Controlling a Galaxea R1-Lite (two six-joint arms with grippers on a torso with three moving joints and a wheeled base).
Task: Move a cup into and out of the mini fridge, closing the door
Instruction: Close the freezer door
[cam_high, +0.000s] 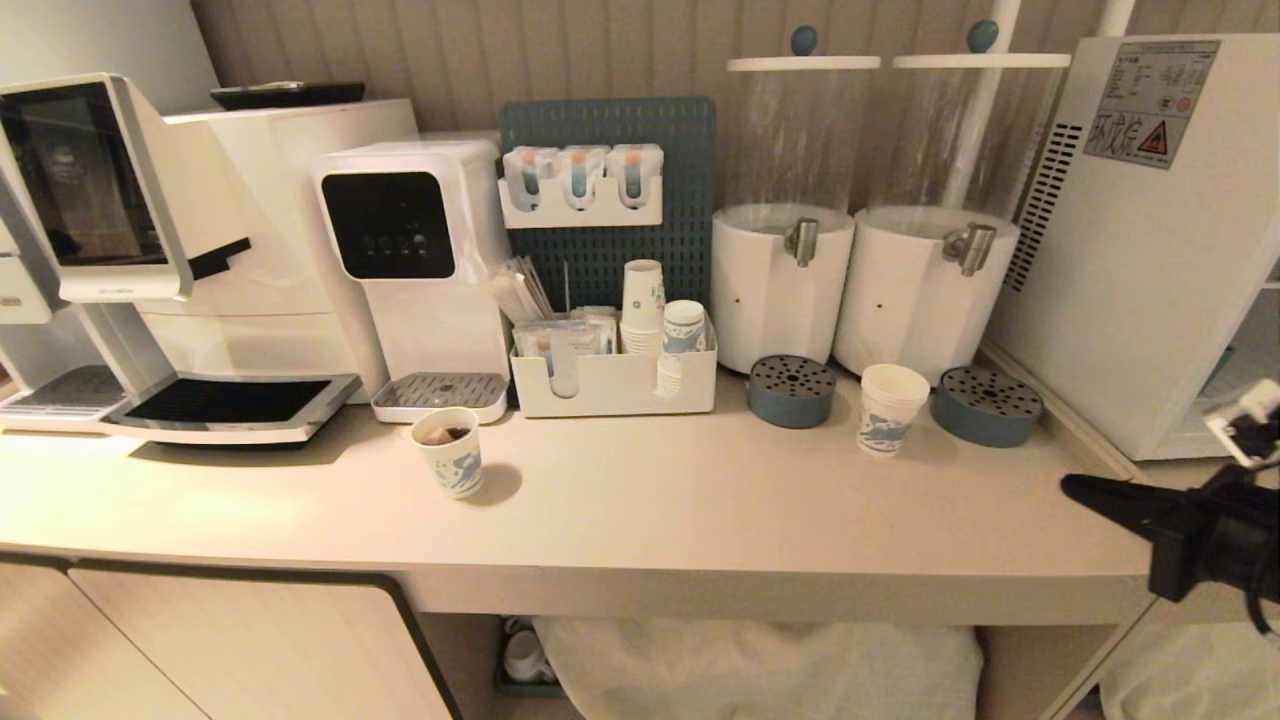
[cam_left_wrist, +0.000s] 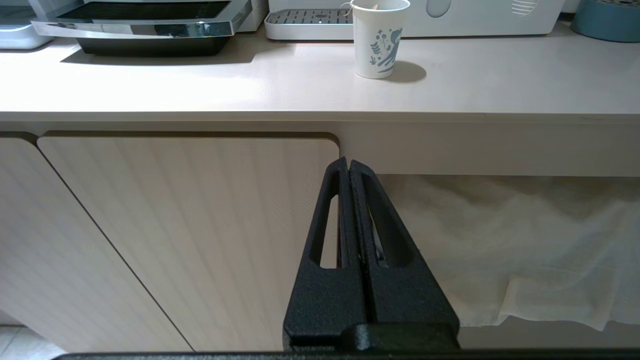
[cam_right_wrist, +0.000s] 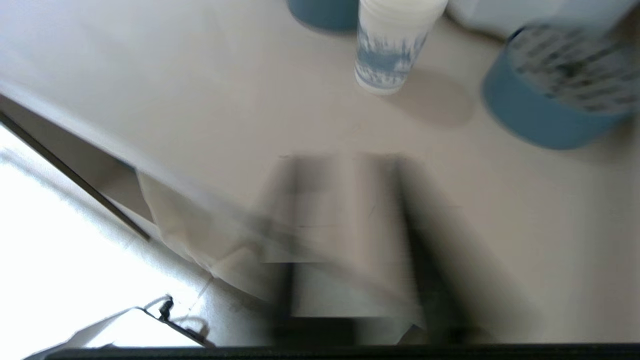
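The cup, white paper with a blue print and a clean inside, stands upright on the counter between two blue drip trays; it also shows in the right wrist view. The mini fridge stands at the counter's right end, its vented side with the warning sticker facing me and a wire shelf showing in its front. The door is out of view. My right gripper hovers over the counter's front right corner, well short of the cup, shut and holding nothing; its wrist view is smeared. My left gripper hangs shut below the counter edge.
A same-patterned cup with brown contents stands at front left. Two blue drip trays sit under the white drink dispensers. A white organiser holds stacked cups; a water dispenser and a coffee machine stand to the left.
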